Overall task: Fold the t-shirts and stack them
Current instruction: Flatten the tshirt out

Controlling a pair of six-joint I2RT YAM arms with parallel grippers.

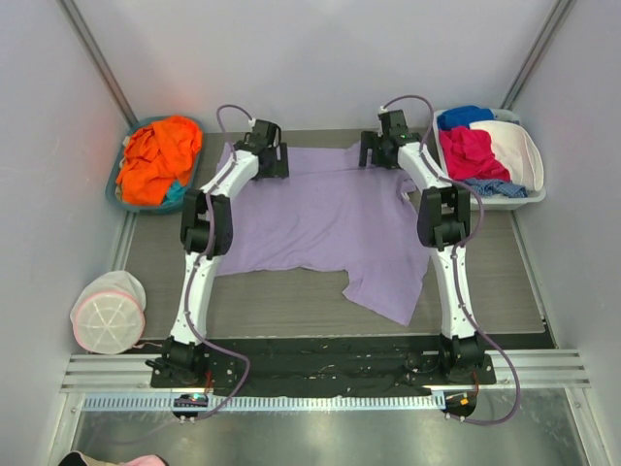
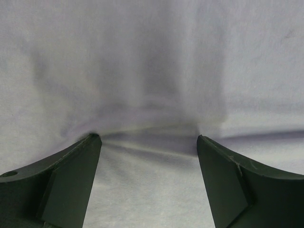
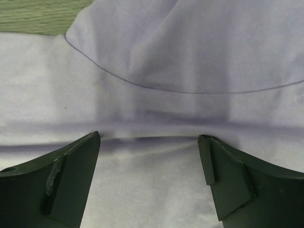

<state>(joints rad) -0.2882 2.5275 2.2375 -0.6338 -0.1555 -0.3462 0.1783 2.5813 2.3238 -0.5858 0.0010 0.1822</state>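
Overhead, the lavender t-shirt (image 1: 320, 228) lies spread on the bench (image 1: 291, 309), with the left claw (image 1: 270, 155) and right claw (image 1: 380, 148) at its far edge. In the left wrist view the jaws stand wide, gripping nothing, with cloth ridged between them. In the right wrist view they are likewise wide and empty, near a curved seam (image 3: 180, 90). It seems best to pinch both corners together and lift evenly.

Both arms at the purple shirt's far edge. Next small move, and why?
Probably close both: the left gripper and right gripper stand open, tips pressed into the lavender t-shirt with a ridge of cloth between them, nothing pinched yet.
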